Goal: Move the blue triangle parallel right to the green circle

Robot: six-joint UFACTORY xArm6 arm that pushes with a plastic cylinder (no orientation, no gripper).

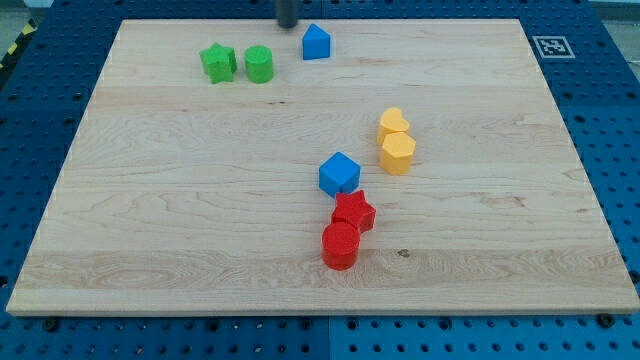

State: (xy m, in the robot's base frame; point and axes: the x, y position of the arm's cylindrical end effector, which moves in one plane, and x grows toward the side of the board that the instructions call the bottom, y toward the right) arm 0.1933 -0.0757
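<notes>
the wooden board (pixel 150 250) lies on a blue perforated table (pixel 30 120), and the blocks sit on it in three loose groups

furthest toward the view's left, near the view's top, the green star (pixel 217 62) sits just beside the green circle (pixel 259 64), which is on its right; the two look very close, though i cannot tell whether they touch

a little further right along the same top strip stands the rod, cut off by the view's top edge, with my tip (pixel 287 25) resting at the board's top edge. there is no gripper on this arm, so there are no jaws to call wide or narrow, and the tip holds nothing. the tip is just up and to the left of the blue triangle (pixel 316 42); from this angle it seems just apart from it rather than pressing on it

the blue triangle itself sits right of the green circle, near it but with bare wood between them, and slightly higher in the view than the circle

lower down, around the middle of the board, the blue cube (pixel 339 174) stands just above the red star (pixel 354 212), and the red circle (pixel 340 246) sits touching the star at its lower left

to the right of these, the yellow heart (pixel 394 124) sits directly above the yellow hexagon (pixel 398 153), the two touching or nearly so

at the far right top corner of the board is a small black and white marker (pixel 551 46)
</notes>
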